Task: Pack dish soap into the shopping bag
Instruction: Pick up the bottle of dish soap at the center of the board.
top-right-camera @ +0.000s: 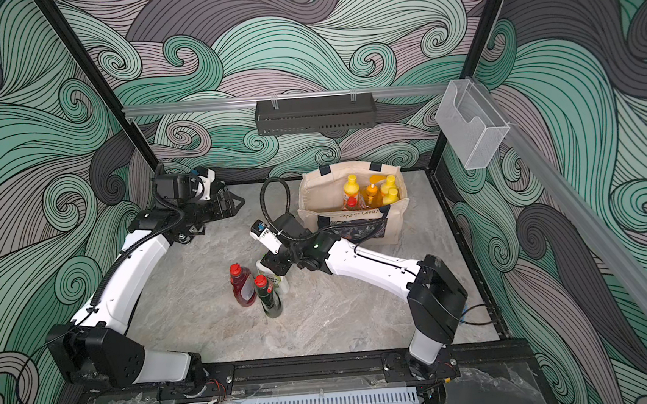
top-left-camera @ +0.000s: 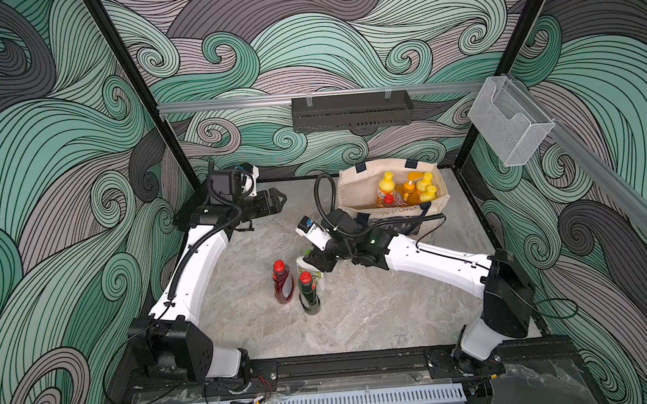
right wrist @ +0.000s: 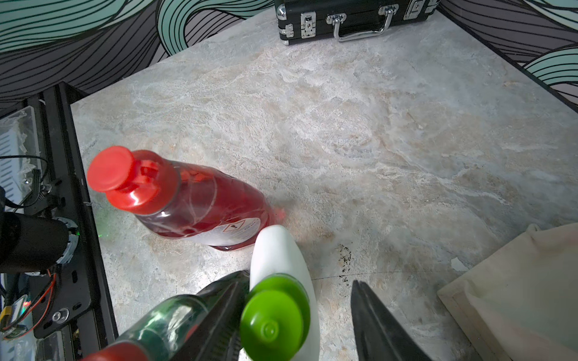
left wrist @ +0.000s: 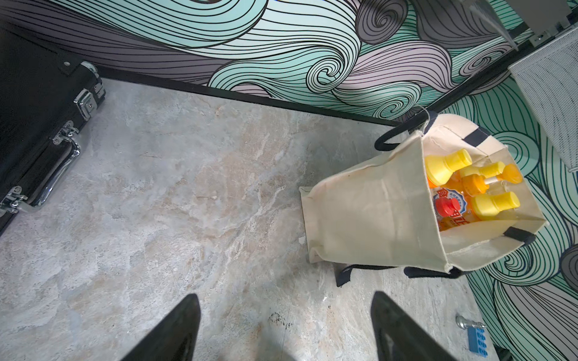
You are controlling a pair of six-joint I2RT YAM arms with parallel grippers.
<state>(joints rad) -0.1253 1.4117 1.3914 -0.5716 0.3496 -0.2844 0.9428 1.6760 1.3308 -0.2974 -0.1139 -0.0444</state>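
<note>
Two open pincers: left pincer (left wrist: 284, 297) empty above tabletop (left wrist: 156, 187), right pincer (right wrist: 297, 279) astride white bottle (right wrist: 275, 250), gap one side.

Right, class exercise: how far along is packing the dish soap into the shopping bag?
Done: five bottles stand inside the shopping bag. In hand: the right gripper straddles the white bottle, jaws not yet closed. To go: that one, plus the red bottle and dark-green bottle on the table. The left gripper hangs open, empty.
</note>
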